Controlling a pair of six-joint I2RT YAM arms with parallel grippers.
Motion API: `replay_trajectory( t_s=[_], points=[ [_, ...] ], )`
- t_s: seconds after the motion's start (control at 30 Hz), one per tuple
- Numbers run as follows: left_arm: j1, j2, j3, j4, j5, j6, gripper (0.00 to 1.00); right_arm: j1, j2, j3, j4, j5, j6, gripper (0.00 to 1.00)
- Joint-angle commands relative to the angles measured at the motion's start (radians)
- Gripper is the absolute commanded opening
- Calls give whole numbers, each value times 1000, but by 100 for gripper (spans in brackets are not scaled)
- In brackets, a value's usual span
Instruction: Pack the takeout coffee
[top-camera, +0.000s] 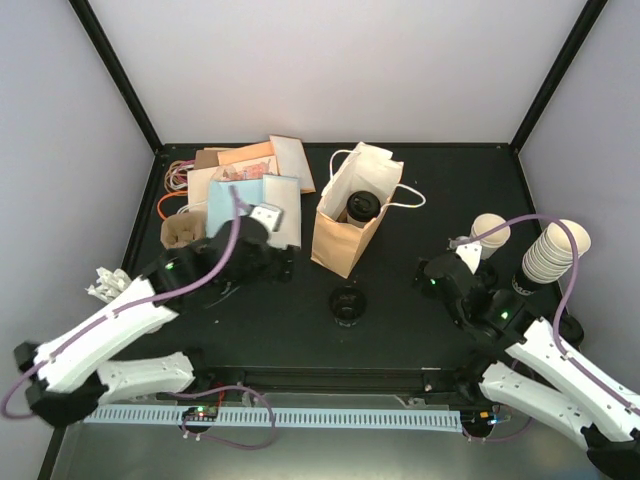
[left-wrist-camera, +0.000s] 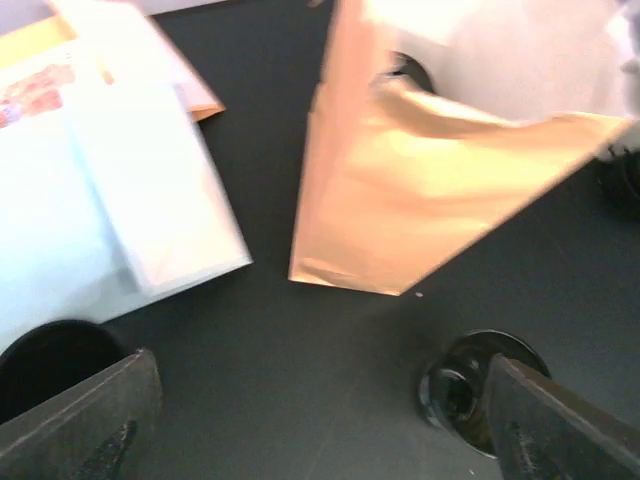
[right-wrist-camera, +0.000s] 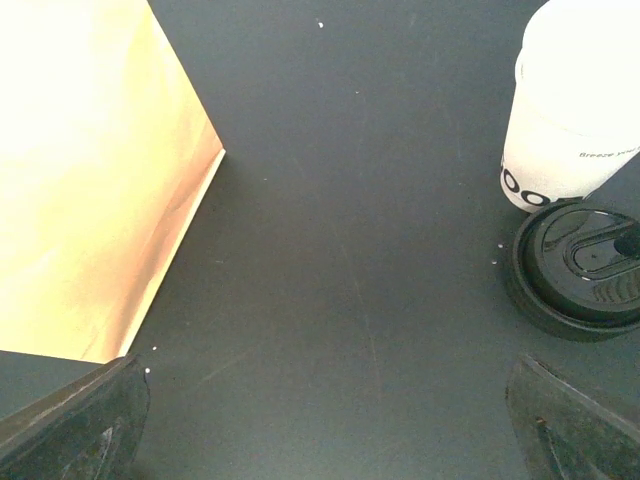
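A: So, where's the takeout coffee (top-camera: 362, 207)?
B: We see it upright inside the paper bag (top-camera: 340, 240), rightward of our left jaws, farther from the right jaws; both pairs gape empty.

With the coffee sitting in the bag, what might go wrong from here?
1. The open left gripper hangs close beside the paper bag; a careless move may bump it and tip the takeout coffee inside.
2. The open black cup lies near its fingers and might get swept away.
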Motion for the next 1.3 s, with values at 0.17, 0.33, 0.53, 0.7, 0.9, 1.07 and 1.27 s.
replay_trajectory(
  t_s=[0.17, 0.33, 0.53, 0.7, 0.9, 1.07, 1.27],
  points=[
    [371, -280, -469, 357, 329, 66, 98, -43, 59, -10, 33, -102, -39, 100],
    [437, -319, -605, 473, 396, 50, 99, -64, 94, -47, 80, -161, -49, 100],
    [490, -312, -610, 488, 461, 67, 99, -300, 146, -96, 158, -399, -150, 100],
    [495, -311, -609, 494, 500, 74, 99, -500, 162, -89, 147, -408, -148, 100],
    [497, -301, -577, 467, 551, 95, 99, -749, 235, -83, 181, -387, -167, 100],
    [497, -275, -504, 385, 576, 164, 99, -763, 305, -88, 240, -250, -169, 100],
    [497, -265, -478, 331, 570, 229, 99, -793, 384, -107, 297, -163, -139, 100]
  ],
)
